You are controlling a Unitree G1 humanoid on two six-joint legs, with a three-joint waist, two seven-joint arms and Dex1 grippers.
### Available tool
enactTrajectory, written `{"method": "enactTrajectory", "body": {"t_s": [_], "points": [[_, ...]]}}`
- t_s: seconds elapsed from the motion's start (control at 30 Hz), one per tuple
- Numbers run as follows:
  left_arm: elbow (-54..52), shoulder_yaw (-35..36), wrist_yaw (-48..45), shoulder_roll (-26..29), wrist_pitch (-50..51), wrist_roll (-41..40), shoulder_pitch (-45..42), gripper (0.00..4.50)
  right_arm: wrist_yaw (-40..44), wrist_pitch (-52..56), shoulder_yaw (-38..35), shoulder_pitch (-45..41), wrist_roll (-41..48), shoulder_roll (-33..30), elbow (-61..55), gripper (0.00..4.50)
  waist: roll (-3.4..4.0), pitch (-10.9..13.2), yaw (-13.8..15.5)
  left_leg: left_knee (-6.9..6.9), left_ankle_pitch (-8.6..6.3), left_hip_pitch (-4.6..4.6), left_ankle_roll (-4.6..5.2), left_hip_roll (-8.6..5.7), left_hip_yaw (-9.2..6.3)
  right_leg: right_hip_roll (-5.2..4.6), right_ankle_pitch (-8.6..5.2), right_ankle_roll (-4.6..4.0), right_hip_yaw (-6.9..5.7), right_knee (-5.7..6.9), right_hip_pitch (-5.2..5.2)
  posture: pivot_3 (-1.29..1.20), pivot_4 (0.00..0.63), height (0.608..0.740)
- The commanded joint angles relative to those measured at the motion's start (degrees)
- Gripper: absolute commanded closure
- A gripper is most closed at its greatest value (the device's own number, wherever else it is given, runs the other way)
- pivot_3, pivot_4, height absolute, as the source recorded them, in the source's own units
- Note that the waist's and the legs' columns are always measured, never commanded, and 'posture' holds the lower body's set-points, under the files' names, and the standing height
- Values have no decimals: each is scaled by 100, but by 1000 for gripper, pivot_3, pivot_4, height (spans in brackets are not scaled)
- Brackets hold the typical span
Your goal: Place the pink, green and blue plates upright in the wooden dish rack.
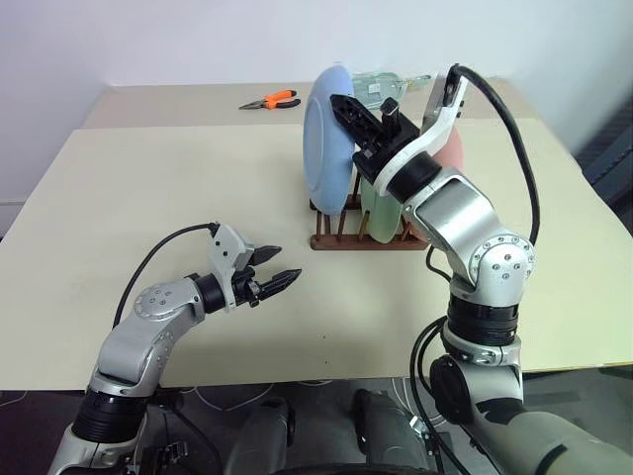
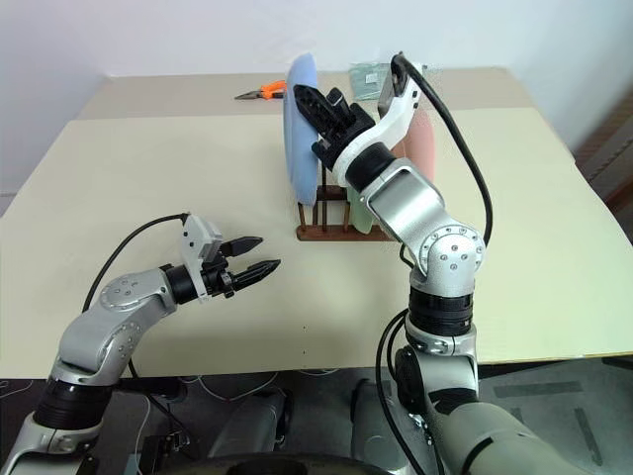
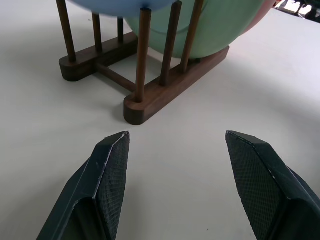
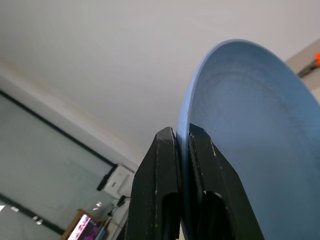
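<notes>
Tool (image 4: 182,137) pinching blue plate (image 4: 255,145) rim

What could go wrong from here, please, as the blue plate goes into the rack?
1. The right claw pinches the blue plate by its rim only, so the plate could twist or slip as it is lowered between the pegs.
2. The green plate and pink plate stand close behind it; a bump could tip them.
3. The wooden dish rack looks light and stands loose on the table; a sideways push might slide it.
</notes>
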Motion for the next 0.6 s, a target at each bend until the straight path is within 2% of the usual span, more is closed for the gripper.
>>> {"method": "enactTrajectory", "body": {"t_s": [0.03, 0.3, 0.6], "points": [[-216, 108, 7, 24, -68, -10, -8, 1363, -23, -71, -27, -55, -30, 20, -127, 4444, 0, 0, 0, 0, 0, 0, 0, 0, 0, 0, 0, 0, 0, 0, 0, 0, 150, 740], [-201, 89, -28, 27, -55, -26, -12, 1363, -242, -183, -265, -208, 311, -222, -471, 4444, 1, 0, 5, 1, 0, -1, 0, 0, 0, 0, 0, 0, 0, 0, 0, 0, 150, 740], [-197, 74, -48, 18, -27, -34, -31, 1363, -579, -333, -186, -91, 408, -116, -521, 4444, 0, 0, -1, -1, 0, -1, 0, 1, 0, 0, 0, -1, 0, 0, -1, 0, 150, 740]]}}
